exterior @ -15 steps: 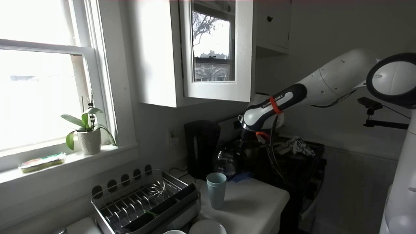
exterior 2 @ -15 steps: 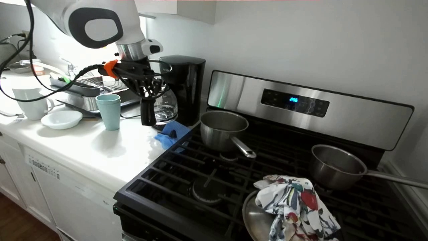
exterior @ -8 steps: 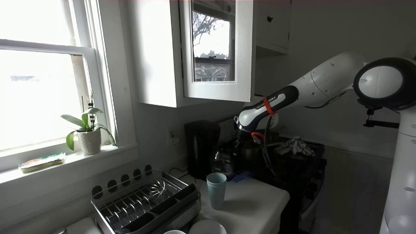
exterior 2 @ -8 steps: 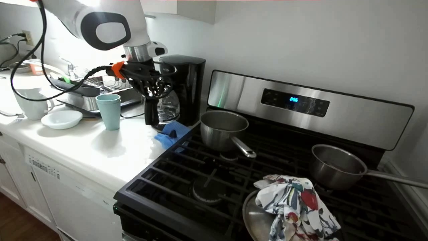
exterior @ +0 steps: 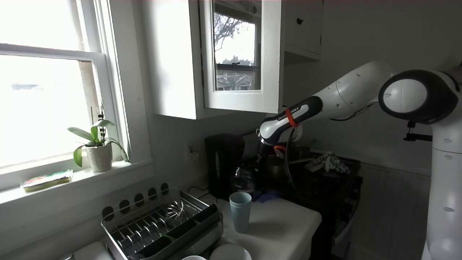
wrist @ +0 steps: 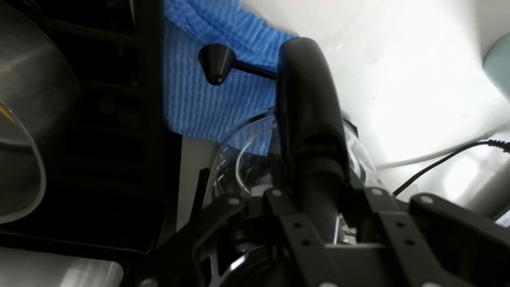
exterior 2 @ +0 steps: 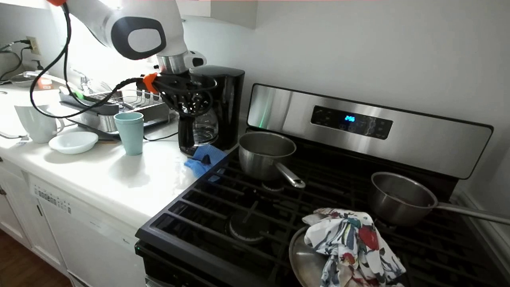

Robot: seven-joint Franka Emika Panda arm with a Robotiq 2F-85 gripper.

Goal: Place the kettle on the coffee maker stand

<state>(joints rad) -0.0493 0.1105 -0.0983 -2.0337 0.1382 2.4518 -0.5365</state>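
Note:
The kettle is a clear glass carafe point(exterior 2: 206, 126) with a black top and a black handle point(wrist: 308, 87). It is upright, and it also shows in an exterior view point(exterior: 243, 179). My gripper point(wrist: 320, 199) is shut on the upper part of the handle; in an exterior view the gripper point(exterior 2: 187, 104) is above the counter. The boxy black coffee maker point(exterior 2: 229, 103) stands close beside the carafe. The dark front edge of its stand point(exterior 2: 189, 151) shows low under the carafe. Most of the stand is hidden, and I cannot tell whether the carafe touches it.
A blue cloth point(exterior 2: 209, 155) with a small black piece lies in front of the coffee maker. A steel pot point(exterior 2: 261, 157) is on the stove beside it. A pale blue-green cup point(exterior 2: 129, 133) and the dish rack point(exterior: 162, 220) stand on the counter. An open cabinet door point(exterior: 243, 97) hangs above.
The arm, gripper and carafe have moved toward the coffee maker, rightward in an exterior view and slightly leftward in an exterior view from another place. The grip on the handle is unchanged.

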